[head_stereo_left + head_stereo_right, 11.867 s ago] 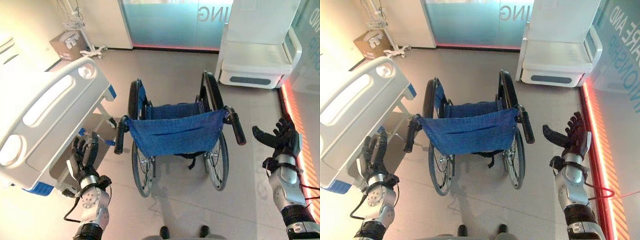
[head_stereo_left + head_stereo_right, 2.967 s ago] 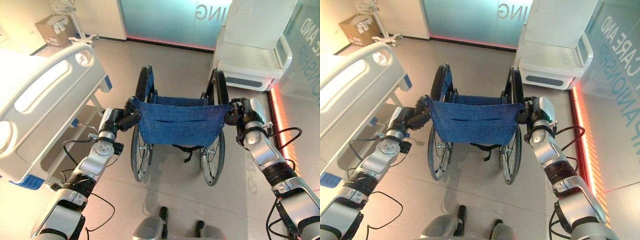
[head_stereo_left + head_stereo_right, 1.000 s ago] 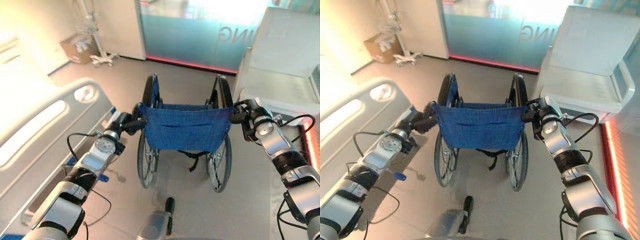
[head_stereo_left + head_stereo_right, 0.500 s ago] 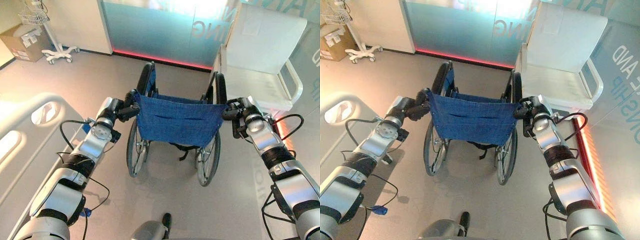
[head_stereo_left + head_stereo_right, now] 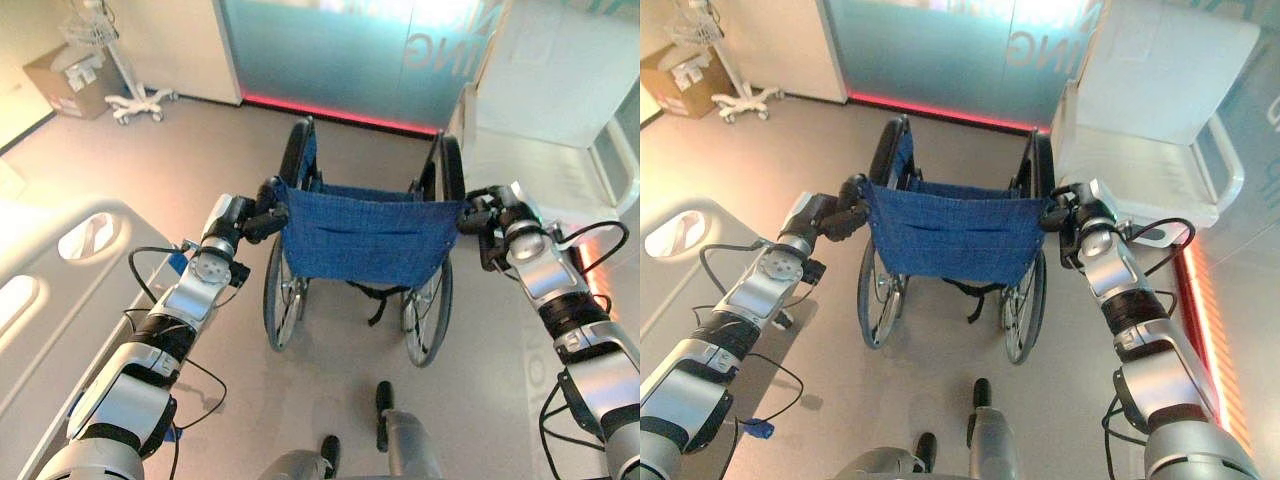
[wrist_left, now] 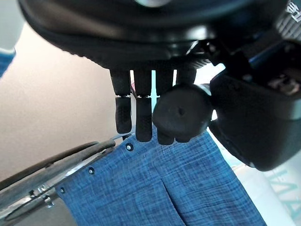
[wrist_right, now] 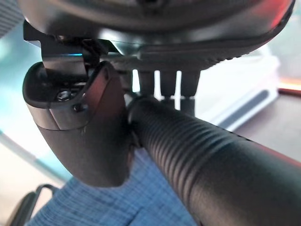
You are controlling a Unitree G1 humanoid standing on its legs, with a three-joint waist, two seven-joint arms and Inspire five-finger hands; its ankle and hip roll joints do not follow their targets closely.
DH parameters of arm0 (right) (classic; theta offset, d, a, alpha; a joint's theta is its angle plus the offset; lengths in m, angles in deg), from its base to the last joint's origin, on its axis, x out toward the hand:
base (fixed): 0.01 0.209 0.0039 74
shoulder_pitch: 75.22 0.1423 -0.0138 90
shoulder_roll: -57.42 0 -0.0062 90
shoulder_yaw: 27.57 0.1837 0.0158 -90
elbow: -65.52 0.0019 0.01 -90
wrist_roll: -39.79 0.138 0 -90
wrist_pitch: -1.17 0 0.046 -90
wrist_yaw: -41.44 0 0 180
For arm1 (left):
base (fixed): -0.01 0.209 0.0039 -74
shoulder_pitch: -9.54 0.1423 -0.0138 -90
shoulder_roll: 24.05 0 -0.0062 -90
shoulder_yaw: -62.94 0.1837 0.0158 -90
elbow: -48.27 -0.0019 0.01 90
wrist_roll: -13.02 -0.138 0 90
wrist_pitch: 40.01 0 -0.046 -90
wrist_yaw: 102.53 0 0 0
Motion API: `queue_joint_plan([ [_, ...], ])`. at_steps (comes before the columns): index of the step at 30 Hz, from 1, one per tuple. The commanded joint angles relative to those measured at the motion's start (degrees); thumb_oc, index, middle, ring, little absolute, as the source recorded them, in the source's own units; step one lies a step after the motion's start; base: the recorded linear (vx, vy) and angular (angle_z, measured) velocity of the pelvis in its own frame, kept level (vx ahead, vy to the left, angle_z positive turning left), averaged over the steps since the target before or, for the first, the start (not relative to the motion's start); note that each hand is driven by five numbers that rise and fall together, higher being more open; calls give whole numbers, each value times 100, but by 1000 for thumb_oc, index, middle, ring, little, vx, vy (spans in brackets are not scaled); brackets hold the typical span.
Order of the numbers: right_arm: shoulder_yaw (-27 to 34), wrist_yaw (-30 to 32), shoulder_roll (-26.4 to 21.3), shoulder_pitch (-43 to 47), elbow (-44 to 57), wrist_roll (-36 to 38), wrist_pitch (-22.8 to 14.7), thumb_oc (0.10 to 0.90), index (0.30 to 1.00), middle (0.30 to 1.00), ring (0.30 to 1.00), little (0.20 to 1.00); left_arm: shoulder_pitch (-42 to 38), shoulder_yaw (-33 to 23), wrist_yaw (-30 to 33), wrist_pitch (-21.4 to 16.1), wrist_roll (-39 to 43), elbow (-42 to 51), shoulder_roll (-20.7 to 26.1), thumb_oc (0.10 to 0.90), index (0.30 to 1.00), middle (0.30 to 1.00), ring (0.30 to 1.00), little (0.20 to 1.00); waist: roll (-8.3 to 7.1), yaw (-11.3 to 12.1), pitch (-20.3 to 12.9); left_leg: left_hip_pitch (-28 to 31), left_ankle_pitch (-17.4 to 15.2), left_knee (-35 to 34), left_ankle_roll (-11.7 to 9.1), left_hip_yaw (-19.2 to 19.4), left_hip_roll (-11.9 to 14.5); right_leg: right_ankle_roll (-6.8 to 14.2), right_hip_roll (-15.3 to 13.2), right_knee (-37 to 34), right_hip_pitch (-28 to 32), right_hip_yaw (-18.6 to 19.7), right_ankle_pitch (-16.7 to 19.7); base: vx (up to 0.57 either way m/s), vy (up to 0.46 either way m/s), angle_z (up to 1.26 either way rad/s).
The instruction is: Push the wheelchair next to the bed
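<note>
The wheelchair [image 5: 362,250] stands on the floor straight ahead, its blue back facing the robot, with the bed [image 5: 60,290] close on the left and a white chair [image 5: 1150,130] just past its right wheel. The left hand [image 5: 262,215] is curled round the left push handle [image 6: 181,113]; the right hand [image 5: 1068,215] is wrapped round the ribbed right handle [image 7: 202,150]. Both grips look firm.

The risks seem to lie in steering. Uneven pushing could swing the wheelchair into the bed rail or clip the white chair. A foot sits close behind the wheels, so a step could catch them. A grip could also slip along its handle on a hard turn.
</note>
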Motion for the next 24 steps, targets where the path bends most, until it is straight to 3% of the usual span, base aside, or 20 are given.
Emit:
queue_joint_plan([
  [1,-988,-792,-160,-21,-130,-391,-267,400,300,300,300,300,194,-2,30,61,-180,-84,-74,400,300,300,300,300,122,218,-25,912,-394,153,-731,346,1245,-24,67,51,14,-345,137,629,-400,20],
  [3,-1005,-815,-174,-94,-152,-568,-363,400,300,300,300,300,311,30,104,16,-192,-111,-179,400,300,300,300,300,156,205,-174,1124,157,102,-935,384,1556,-151,151,-38,185,-547,-20,416,-265,54],
  [8,-1038,-896,-322,-256,-111,-676,-446,400,300,300,300,300,518,67,140,-77,-246,-121,-316,400,300,300,300,300,75,221,-345,899,1020,750,-1082,595,1862,-465,278,-264,636,-793,-258,339,-236,32],
  [11,-1047,-840,-317,-296,-153,-620,-411,400,300,300,300,300,550,108,107,-124,-381,-142,-391,400,300,300,300,300,4,355,-245,329,1014,1058,-992,681,1720,-529,334,-374,1045,-783,-341,306,-189,13],
  [12,-1083,-766,-245,-246,-231,-622,-466,400,300,300,300,300,541,107,105,-161,-447,-165,-390,400,300,300,300,300,0,527,-98,-67,691,843,-812,700,1279,-490,425,-422,1315,-639,-394,446,-158,31],
  [15,-1098,-741,-192,-173,-284,-733,-461,400,300,300,300,300,502,102,90,-202,-378,-181,-378,400,300,300,300,300,76,653,69,-432,631,494,-813,1005,1024,-489,565,-466,1657,-639,-536,349,-51,7],
  [16,-1114,-686,-138,-181,-262,-790,-359,400,300,300,300,300,498,102,48,-228,-355,-162,-365,400,300,300,300,300,175,789,159,-820,854,222,-891,1116,860,-501,733,-519,1910,-587,-634,357,-35,-12],
  [19,-1136,-743,-112,-134,-273,-787,-349,400,300,300,300,300,668,-5,-51,-195,-415,-32,-286,400,300,300,300,300,362,1124,188,-1285,1546,-690,-1044,970,705,-530,1071,-563,2362,-280,-873,480,19,-35],
  [21,-1146,-892,-152,-56,-279,-822,-474,400,300,300,300,300,852,-139,-36,-128,-454,129,-224,400,300,300,300,300,403,1276,127,-1361,1680,-920,-1032,883,662,-548,1142,-540,2523,-132,-1040,339,120,-70],
  [23,-1175,-982,-194,1,-299,-861,-628,400,300,300,300,300,978,-242,27,-170,-455,161,-178,400,300,300,300,300,393,1319,27,-1284,1434,-770,-886,1050,701,-548,1083,-385,2538,-160,-1262,303,172,-90],
  [24,-1147,-1011,-171,-47,-323,-833,-657,400,300,300,300,300,993,-266,65,-156,-392,145,-150,400,300,300,300,300,324,1338,-51,-1259,1163,-516,-771,1085,647,-508,992,-335,2600,-202,-1338,309,156,-100],
])
